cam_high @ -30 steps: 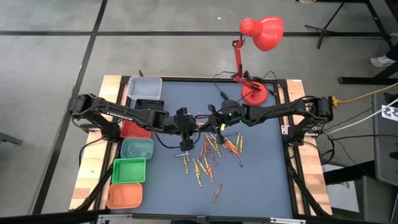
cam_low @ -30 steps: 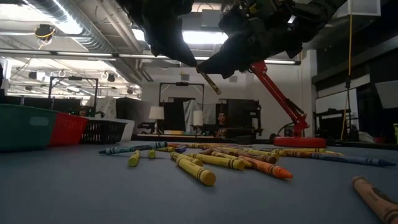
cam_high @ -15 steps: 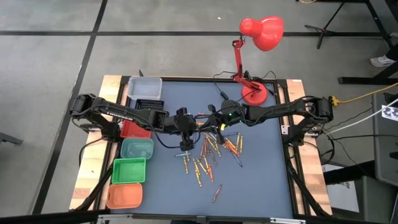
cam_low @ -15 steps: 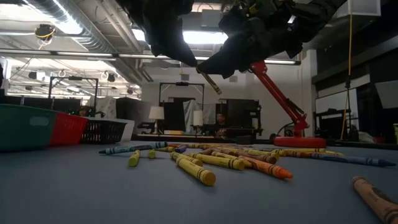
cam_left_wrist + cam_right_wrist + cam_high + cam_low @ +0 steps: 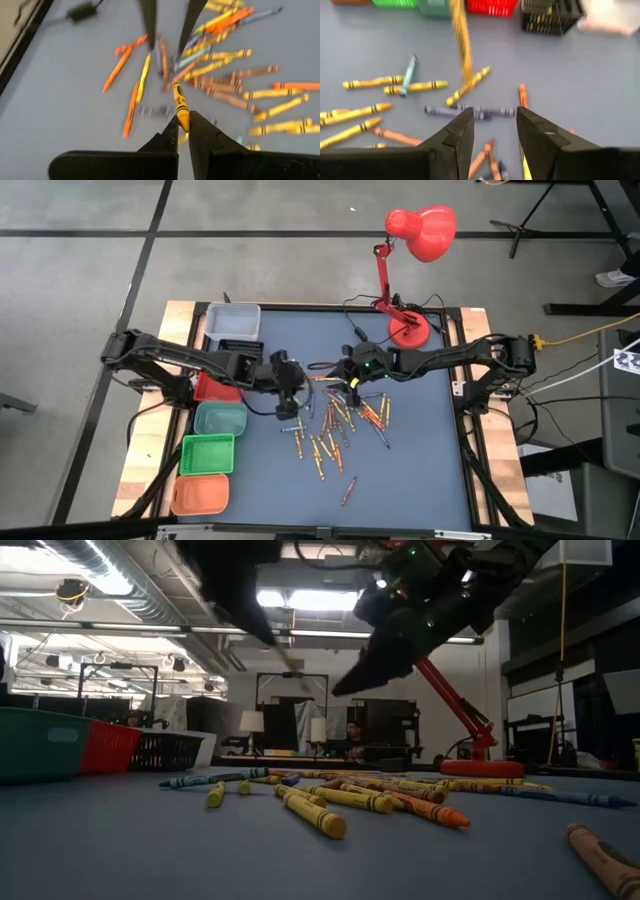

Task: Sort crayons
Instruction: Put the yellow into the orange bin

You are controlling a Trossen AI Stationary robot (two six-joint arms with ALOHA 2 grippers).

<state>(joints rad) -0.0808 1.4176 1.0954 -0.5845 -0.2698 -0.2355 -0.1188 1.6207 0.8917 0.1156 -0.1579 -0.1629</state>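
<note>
Now the left gripper (image 5: 183, 131) is clamped on the tip of a yellow crayon (image 5: 179, 102), whose long axis runs straight out from the fingers, above the loose crayons (image 5: 335, 430) scattered on the surface (image 5: 420, 470). Just beside it, on the red lamp's (image 5: 412, 270) side of that pile, the right gripper (image 5: 494, 127) hangs with its fingers spread and nothing between them. The bins (image 5: 213, 442) lie beyond the pile from the lamp, so the left arm is the nearer carrier. Only the left wrist view shows the grip on the crayon; the high view shows the bins and both arms together.
</note>
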